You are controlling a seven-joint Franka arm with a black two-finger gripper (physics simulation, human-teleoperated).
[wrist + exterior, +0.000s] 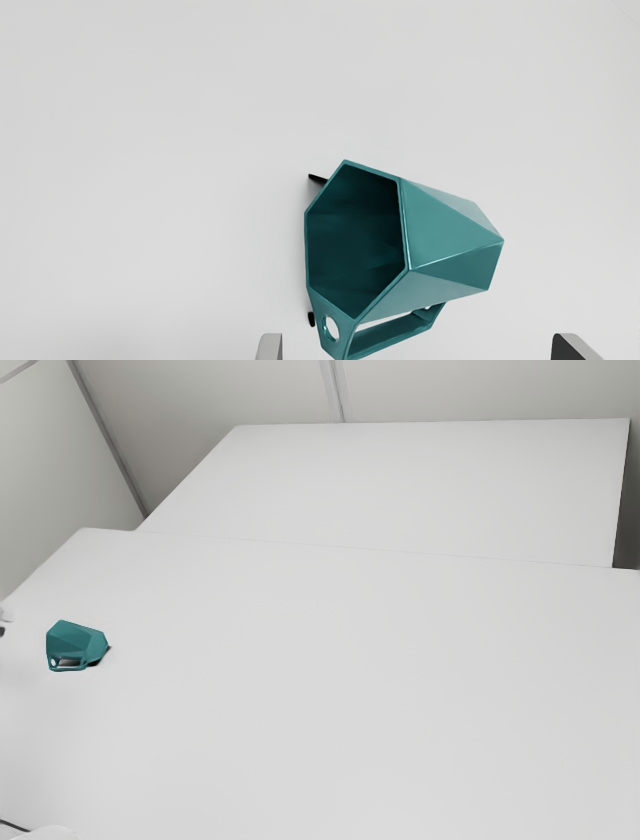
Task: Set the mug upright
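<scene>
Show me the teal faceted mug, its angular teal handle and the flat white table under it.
Teal faceted mug point(436, 230): wrist view, on its outer side wall.
Angular teal handle point(390, 333): wrist view, on its long bar.
Flat white table point(350, 680): exterior view, on its bare top.

- Our fingers point(269, 348) are light grey on the outside, with smooth faces and slightly rounded corners at the tips.
- The inner face of one is mid-grey; that of the other is near black, with a straight, slanting edge against the pale grey.
- At the exterior view's left edge, we show a small whitish part point(5, 615) with a black bit under it.
- Lower down, we have a smooth, rounded white shell point(50, 834) and a thin black cable point(14, 825).
</scene>
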